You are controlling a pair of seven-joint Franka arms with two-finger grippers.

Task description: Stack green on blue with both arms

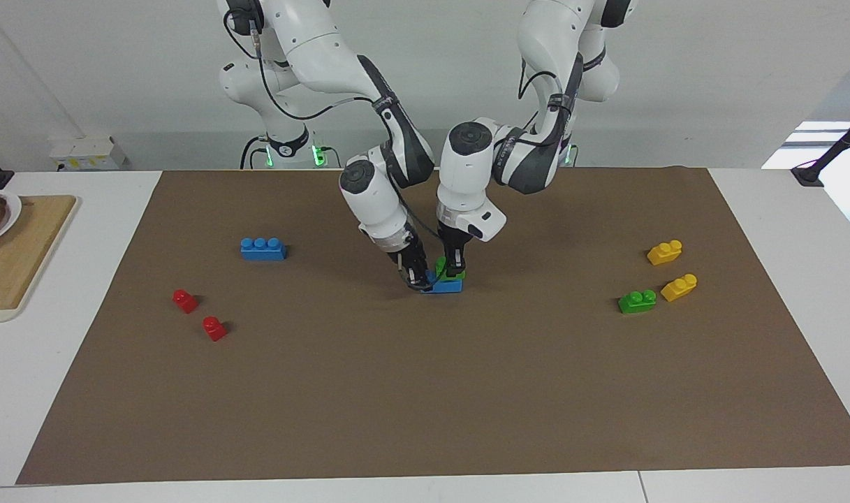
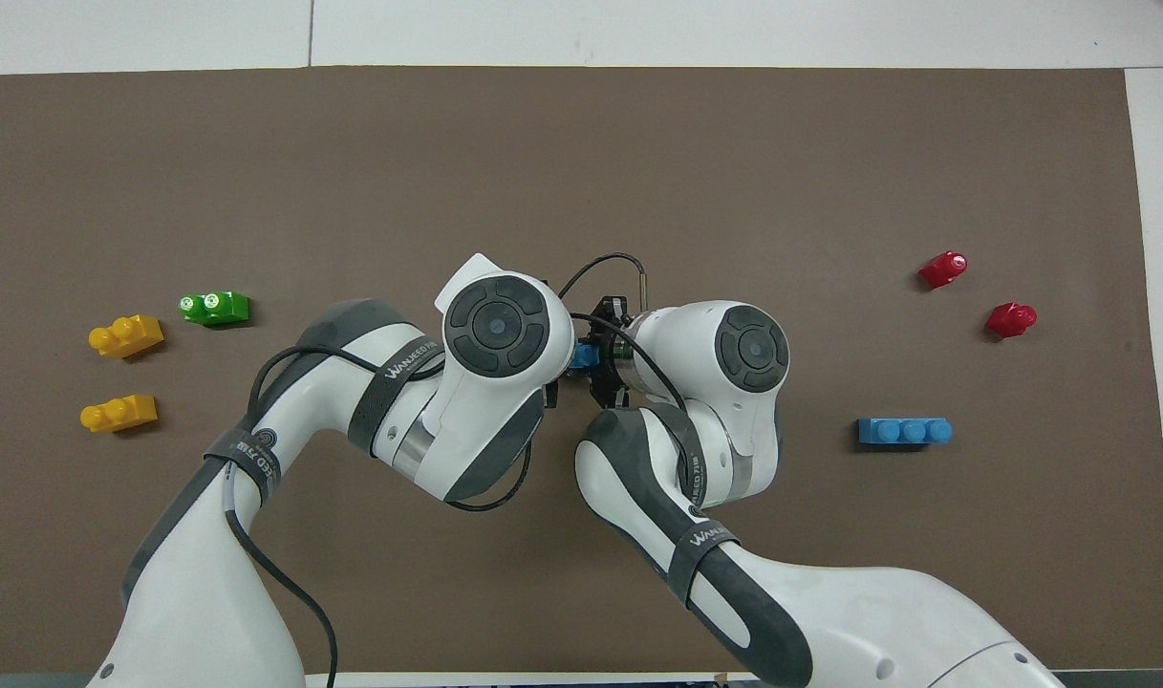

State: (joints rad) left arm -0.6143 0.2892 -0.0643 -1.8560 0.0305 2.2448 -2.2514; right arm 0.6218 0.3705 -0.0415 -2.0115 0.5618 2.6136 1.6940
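Observation:
Mid-mat, a green brick (image 1: 439, 266) sits on top of a blue brick (image 1: 448, 286) that rests on the brown mat. My left gripper (image 1: 455, 271) comes down from above and is shut on the green brick. Reaching in at a slant, my right gripper (image 1: 419, 281) is shut on the blue brick's end toward the right arm's side. In the overhead view both wrists cover the pair, and only a sliver of the blue brick (image 2: 581, 356) shows between them.
A second blue brick (image 1: 262, 249) and two red bricks (image 1: 185, 300) lie toward the right arm's end. A second green brick (image 1: 637, 301) and two yellow bricks (image 1: 664, 252) lie toward the left arm's end. A wooden board (image 1: 19, 258) sits off the mat.

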